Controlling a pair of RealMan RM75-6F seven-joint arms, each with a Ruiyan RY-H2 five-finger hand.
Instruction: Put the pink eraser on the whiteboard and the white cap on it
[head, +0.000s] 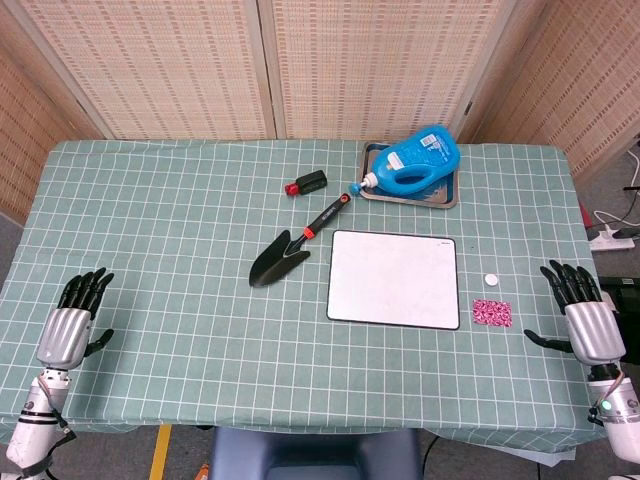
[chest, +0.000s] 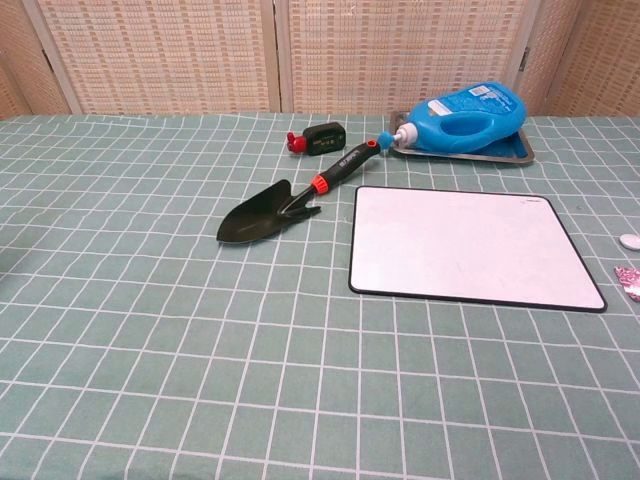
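Observation:
The whiteboard (head: 393, 278) (chest: 470, 245) lies flat on the green checked cloth, right of centre. Just past its lower right corner lies the pink eraser (head: 491, 312), only its edge showing in the chest view (chest: 630, 281). The small white cap (head: 491, 279) (chest: 629, 240) sits a little behind the eraser. My right hand (head: 583, 308) hovers near the table's right edge, right of the eraser, fingers apart and empty. My left hand (head: 72, 318) hovers at the front left, fingers apart, holding nothing. Neither hand shows in the chest view.
A black garden trowel (head: 295, 245) (chest: 285, 200) with a red collar lies left of the whiteboard. Behind it sits a small black and red tool (head: 307, 184) (chest: 318, 138). A blue detergent jug (head: 418, 161) (chest: 465, 113) lies on a metal tray (head: 372, 162) (chest: 515, 150) at the back.

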